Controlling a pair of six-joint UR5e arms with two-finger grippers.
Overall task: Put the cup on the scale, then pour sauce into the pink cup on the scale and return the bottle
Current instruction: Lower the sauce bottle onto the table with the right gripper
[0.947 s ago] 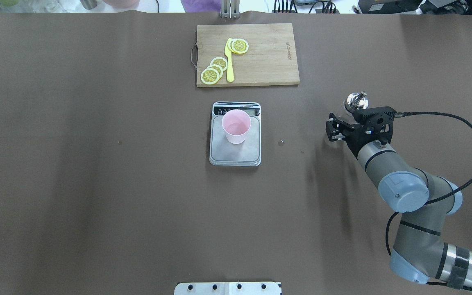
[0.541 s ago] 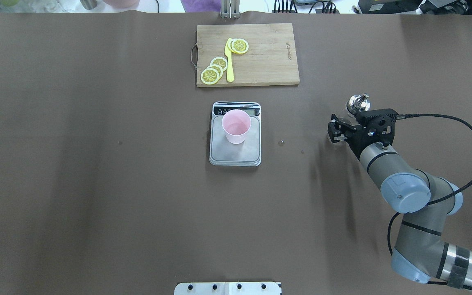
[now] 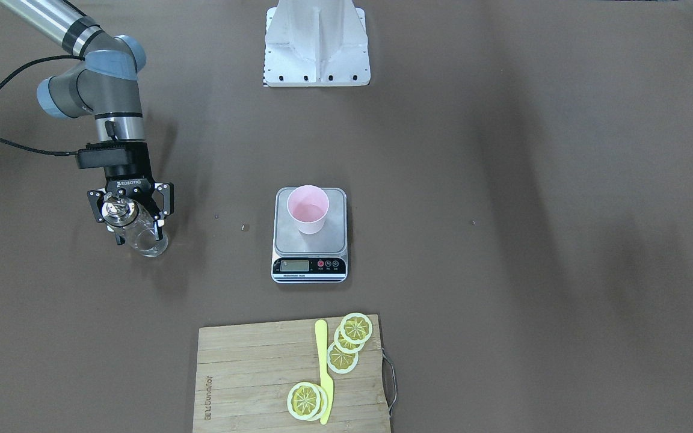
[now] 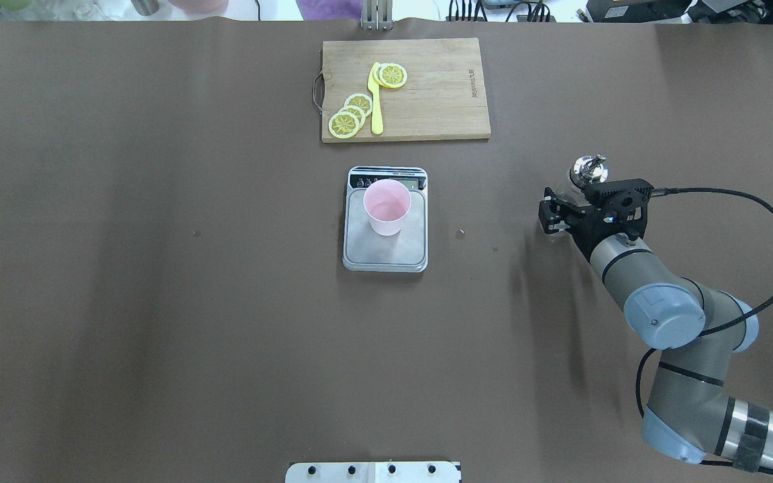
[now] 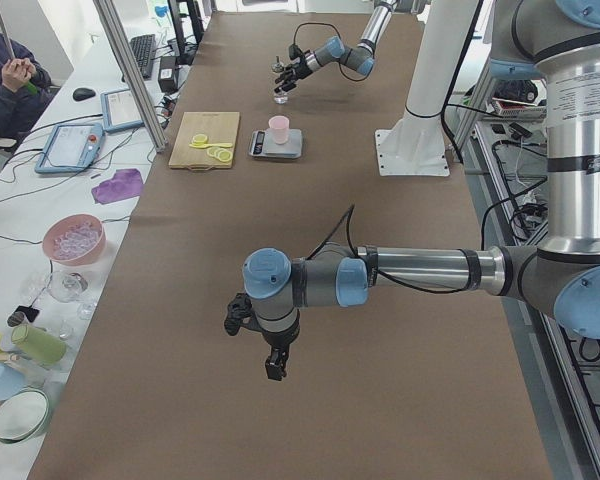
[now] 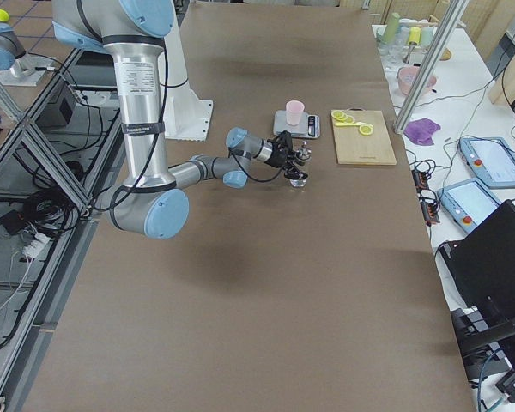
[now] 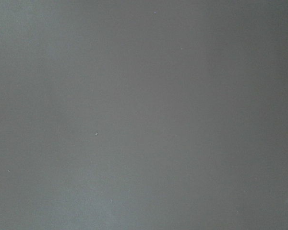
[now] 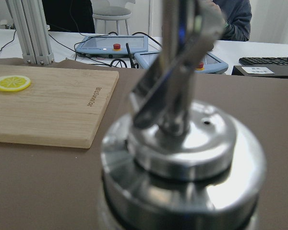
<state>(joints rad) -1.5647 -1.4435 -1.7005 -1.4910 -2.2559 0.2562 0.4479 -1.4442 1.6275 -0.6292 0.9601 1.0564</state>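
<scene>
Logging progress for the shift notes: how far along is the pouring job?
Done: the cup stands on the scale. In hand: the right pincer is around the bottle, away from the scale. Whether sauce has reached the cup cannot be told; if not, pouring and returning the bottle remain.

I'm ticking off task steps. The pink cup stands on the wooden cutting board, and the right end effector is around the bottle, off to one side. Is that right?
Not quite. The cup stands on the scale, not on the cutting board; the overhead exterior view shows this plainly. The rest holds: the right end effector is around the bottle, off to one side.
</scene>
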